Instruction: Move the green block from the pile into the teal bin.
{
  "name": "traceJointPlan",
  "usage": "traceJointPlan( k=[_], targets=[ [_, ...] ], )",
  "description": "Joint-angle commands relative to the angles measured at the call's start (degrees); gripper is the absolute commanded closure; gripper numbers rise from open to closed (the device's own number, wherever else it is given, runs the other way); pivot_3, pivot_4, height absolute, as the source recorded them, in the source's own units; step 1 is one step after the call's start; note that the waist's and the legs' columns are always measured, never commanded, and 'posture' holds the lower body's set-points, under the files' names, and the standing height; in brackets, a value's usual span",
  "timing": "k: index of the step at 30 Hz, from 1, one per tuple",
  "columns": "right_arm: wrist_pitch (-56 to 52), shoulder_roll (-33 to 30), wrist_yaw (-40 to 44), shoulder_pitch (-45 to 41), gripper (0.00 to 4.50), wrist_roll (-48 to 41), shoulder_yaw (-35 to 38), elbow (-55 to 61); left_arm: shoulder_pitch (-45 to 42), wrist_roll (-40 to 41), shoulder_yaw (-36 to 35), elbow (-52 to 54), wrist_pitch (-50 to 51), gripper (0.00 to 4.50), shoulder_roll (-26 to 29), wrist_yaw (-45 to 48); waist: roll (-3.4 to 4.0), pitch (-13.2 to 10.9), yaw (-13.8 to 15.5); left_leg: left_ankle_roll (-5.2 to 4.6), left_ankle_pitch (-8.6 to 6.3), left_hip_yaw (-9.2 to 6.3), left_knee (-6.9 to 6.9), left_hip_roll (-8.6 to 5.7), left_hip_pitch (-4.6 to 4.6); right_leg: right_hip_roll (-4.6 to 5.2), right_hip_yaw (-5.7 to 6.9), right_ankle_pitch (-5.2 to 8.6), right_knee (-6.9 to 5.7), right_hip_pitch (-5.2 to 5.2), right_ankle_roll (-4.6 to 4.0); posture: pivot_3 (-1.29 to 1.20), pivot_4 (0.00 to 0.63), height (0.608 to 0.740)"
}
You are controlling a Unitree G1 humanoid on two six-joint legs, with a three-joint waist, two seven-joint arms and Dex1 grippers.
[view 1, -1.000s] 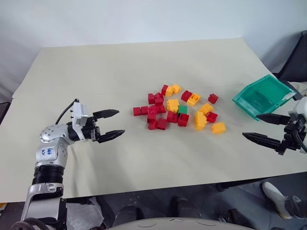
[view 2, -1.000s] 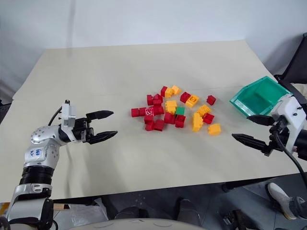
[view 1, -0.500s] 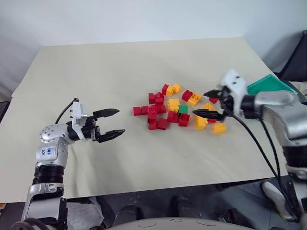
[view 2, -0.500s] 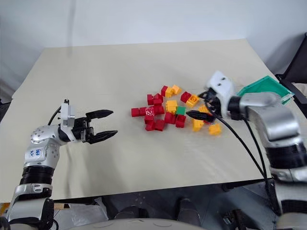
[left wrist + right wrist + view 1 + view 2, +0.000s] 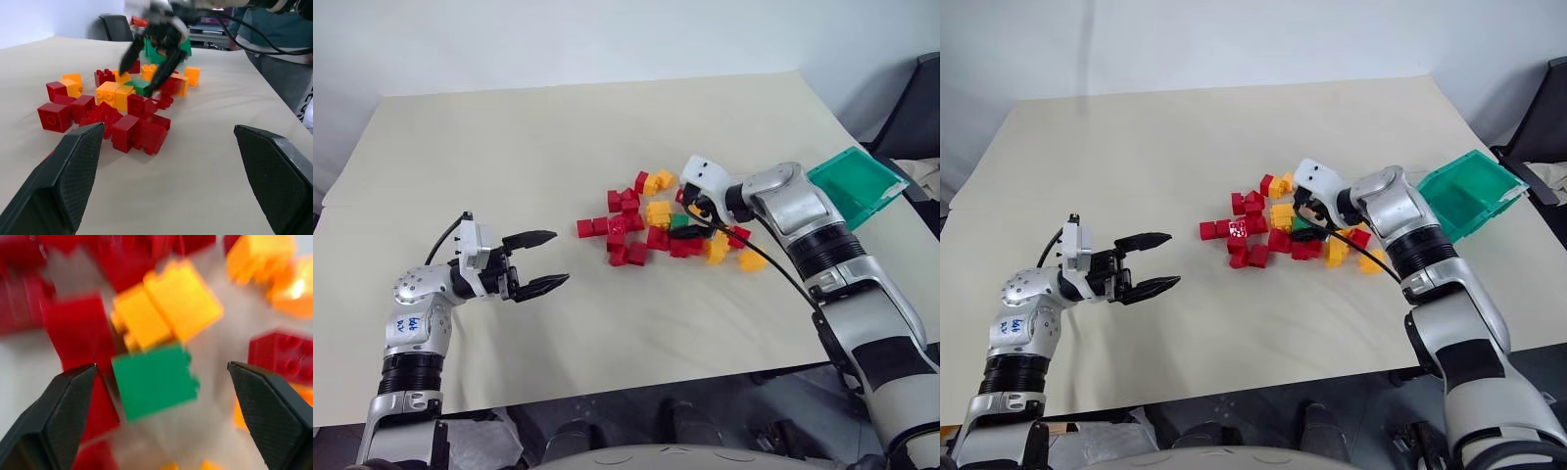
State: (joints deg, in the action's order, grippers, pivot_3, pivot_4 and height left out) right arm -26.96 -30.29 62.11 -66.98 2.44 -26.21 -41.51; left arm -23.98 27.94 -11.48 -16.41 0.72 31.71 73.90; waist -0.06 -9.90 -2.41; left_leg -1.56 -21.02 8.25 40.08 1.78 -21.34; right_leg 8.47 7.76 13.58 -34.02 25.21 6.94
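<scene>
Right gripper (image 5: 156, 396), two black fingers spread wide, nothing between them, pitched down over the pile (image 5: 1278, 227) of small red and yellow-orange studded plastic bricks. Small green studded plastic block (image 5: 154, 380) sits directly ahead of it, centred in the gap between the two fingers and not touching either. Block reads slightly longer across the gap than along it, though motion blur makes that uncertain; if so, the fingers would close on its short ends. Butted against the block's far side is a yellow-orange brick (image 5: 168, 303); a red brick (image 5: 80, 340) lies just beside the block next to one finger, so that side looks tight for a clean closure. Out beyond the right arm's elbow, well apart from the pile, stands the translucent teal plastic bin (image 5: 1464, 191) on the cream tabletop (image 5: 1185, 137). Left gripper (image 5: 540, 262), fingers also parted and empty, hangs well apart from the pile on its other side; right arm is plainly the nearer. Right wrist view gives the block's alignment inside the gap, which the head views hide behind the white wrist housing. Left wrist view adds the side-on look: right fingers angling down astride the green block, tips near the bricks.
</scene>
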Motion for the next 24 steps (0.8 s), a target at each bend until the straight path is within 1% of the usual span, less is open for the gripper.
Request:
traceJointPlan(
  k=[1,5,15,19,24],
  targets=[
    [1.99,-1.47,3.36,-2.20,0.02,3.70,-1.00,-1.49,0.64,1.54,-1.47,1.74,-0.12,0.00,0.83,-0.42,0.00,0.00,-0.27,0.01,0.01,0.00,-0.01,0.01,0.02,0.00,0.00,0.00,0.00,0.00,0.00,0.00,0.150,0.740],
    [3.98,1.16,2.12,-4.15,0.02,5.34,0.10,-6.92,0.79,1.44,-1.40,1.96,-0.12,0.00,0.50,-0.90,0.00,0.00,-1.02,0.03,0.02,0.01,0.00,0.01,0.05,0.00,-0.01,0.00,-0.04,-0.01,0.00,0.00,0.150,0.740],
    [9.54,6.24,2.54,-8.04,0.02,6.57,3.41,-16.46,0.92,1.78,-1.29,2.24,0.04,0.00,0.49,-0.59,0.00,0.00,-2.54,0.13,0.07,0.02,0.00,0.04,0.13,-0.01,-0.05,0.00,-0.17,-0.01,0.00,0.00,0.150,0.740],
    [11.62,7.77,6.16,-9.32,0.02,6.23,4.36,-18.23,1.10,1.81,-1.08,2.19,-0.52,0.00,0.84,0.92,0.01,-0.01,-2.62,0.14,0.08,0.02,0.00,0.06,0.14,-0.02,-0.06,0.00,-0.19,-0.01,0.00,0.00,0.150,0.740],
    [14.70,9.93,3.91,-10.78,0.02,7.07,5.60,-22.63,1.05,1.75,-1.32,2.22,-0.60,0.00,0.54,0.55,0.02,-0.01,-2.55,0.14,0.08,0.02,0.00,0.05,0.14,-0.02,-0.07,0.00,-0.19,-0.01,0.00,0.00,0.150,0.740]
  ],
)
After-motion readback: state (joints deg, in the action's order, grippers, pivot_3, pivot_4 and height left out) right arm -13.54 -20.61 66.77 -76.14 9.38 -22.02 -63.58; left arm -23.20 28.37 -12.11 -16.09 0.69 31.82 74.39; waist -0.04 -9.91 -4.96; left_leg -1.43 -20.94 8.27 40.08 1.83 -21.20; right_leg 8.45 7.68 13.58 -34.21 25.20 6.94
